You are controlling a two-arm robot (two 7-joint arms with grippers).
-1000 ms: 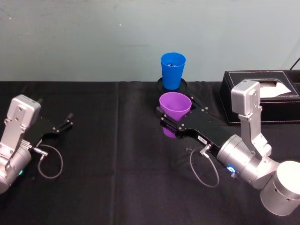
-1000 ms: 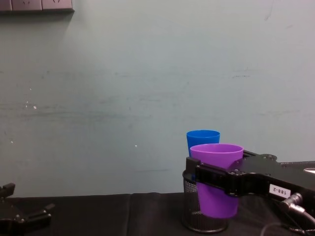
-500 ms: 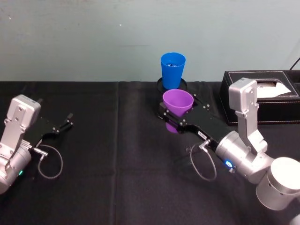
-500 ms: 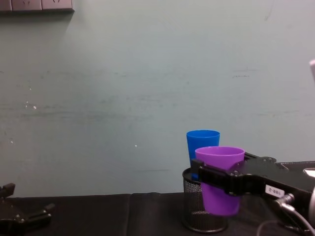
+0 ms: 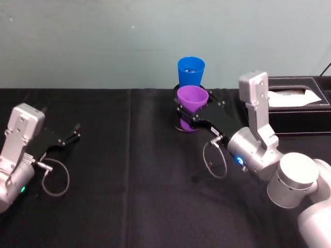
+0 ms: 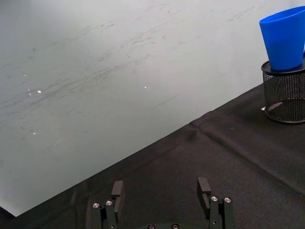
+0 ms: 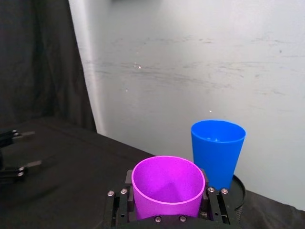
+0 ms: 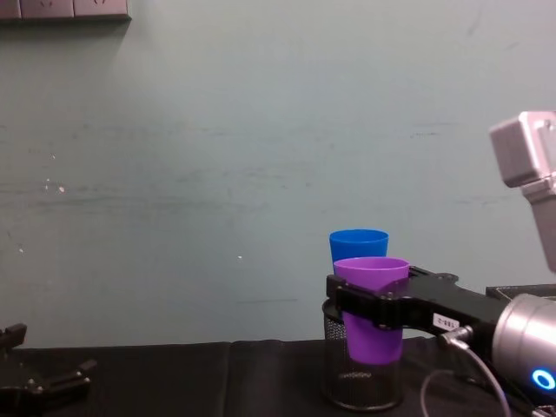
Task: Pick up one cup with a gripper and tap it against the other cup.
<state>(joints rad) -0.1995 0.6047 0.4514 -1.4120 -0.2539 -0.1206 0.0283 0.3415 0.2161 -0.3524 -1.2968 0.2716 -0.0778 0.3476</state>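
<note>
Your right gripper [image 5: 187, 114], reaching forward over the black-draped table [image 5: 129, 181], has its fingers clamped on the sides of the purple cup [image 5: 192, 97]. It holds the cup upright and off the cloth, just in front of the blue cup [image 5: 191, 72]. The blue cup stands on a black wire-mesh pen holder [image 8: 360, 387] near the wall, and you cannot tell whether the two cups touch. Your left gripper [image 5: 70, 135] sits low at the table's left side, well apart from both cups, fingers spread.
</note>
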